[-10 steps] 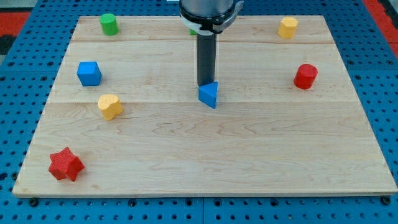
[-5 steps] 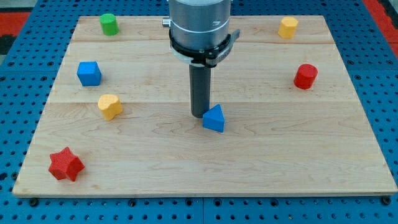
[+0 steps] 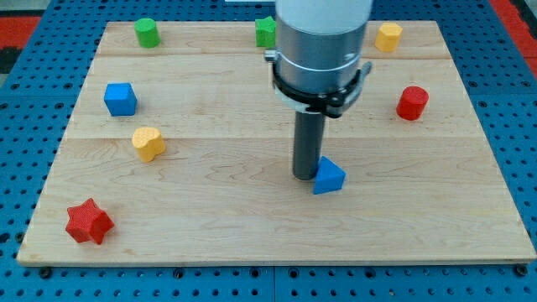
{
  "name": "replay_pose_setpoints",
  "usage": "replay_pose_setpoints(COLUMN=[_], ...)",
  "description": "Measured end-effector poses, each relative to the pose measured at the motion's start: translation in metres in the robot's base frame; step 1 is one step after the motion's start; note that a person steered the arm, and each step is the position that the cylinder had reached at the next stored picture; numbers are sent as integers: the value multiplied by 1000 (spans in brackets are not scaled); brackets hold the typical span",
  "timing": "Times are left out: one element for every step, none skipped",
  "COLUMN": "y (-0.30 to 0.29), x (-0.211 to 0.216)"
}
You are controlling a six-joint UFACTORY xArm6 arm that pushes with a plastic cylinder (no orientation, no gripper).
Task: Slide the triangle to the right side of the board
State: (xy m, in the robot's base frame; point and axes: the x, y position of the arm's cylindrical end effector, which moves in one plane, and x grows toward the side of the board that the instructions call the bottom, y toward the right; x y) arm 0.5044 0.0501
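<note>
The blue triangle (image 3: 329, 176) lies on the wooden board (image 3: 252, 226), a little right of centre and toward the view's bottom. My tip (image 3: 305, 174) stands on the board touching the triangle's left side. The arm's grey body rises above it and hides part of the board's upper middle.
A blue cube (image 3: 120, 98) and a yellow heart (image 3: 148, 143) sit at the left. A red star (image 3: 88, 221) is at the bottom left. Two green blocks (image 3: 148, 32) (image 3: 266, 31) and a yellow block (image 3: 388, 37) sit along the top. A red cylinder (image 3: 412, 102) is at the right.
My tip has moved down and to the right, pushing the blue triangle the same way. A second green block at the top now shows from behind the arm.
</note>
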Motion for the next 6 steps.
replay_pose_setpoints(y=[28,51,64,77,85,85], x=[0,0,0,-3,-4,-3])
